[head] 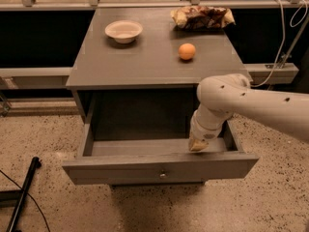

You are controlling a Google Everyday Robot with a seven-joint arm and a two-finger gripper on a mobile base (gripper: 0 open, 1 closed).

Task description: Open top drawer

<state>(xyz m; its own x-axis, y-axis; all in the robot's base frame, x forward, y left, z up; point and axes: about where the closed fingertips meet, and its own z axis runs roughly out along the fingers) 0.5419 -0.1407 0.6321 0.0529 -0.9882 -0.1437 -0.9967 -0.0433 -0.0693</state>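
Note:
The top drawer (125,170) is a wide grey drawer pulled far out of the grey cabinet, its shallow inside bare. A small round brass knob (163,174) sits at the centre of its long flat front. My white arm reaches in from the right and bends down into the drawer. My gripper (198,145) hangs at the arm's end, just above the drawer's floor near the right side, behind the front panel. It is about a hand's width right of the knob and not touching it.
On the cabinet top (145,66) stand a white bowl (123,31) at the back left, an orange (187,51) at the right and a crumpled snack bag (200,17) at the back right. A black pole (21,197) lies on the speckled floor at left. Cables hang at the right.

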